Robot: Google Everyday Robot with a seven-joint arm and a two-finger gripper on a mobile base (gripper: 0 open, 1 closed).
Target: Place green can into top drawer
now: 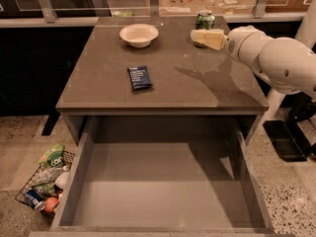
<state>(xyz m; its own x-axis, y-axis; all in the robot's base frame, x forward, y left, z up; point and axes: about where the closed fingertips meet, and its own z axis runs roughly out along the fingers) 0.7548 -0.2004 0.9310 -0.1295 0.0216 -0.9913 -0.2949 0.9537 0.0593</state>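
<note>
Grey-brown table (98,88) backs onto a glass partition, and the top drawer (158,191) stands wide open below its front edge. A white robot arm reaches in from the right, roughly level, with its cream gripper (200,36) pointing left above the table's far right corner. Whether the gripper is open or closed cannot be told. The green can (205,19) stands upright just behind it, mottled green with a silver top; contact is unclear. A white bowl (138,34) and a dark blue packet (139,77) lie further left.

Table (197,83) matt, dull; top drawer (158,181) smooth matt grey; gripper (194,35) cream plastic, nr green can (205,19).
</note>
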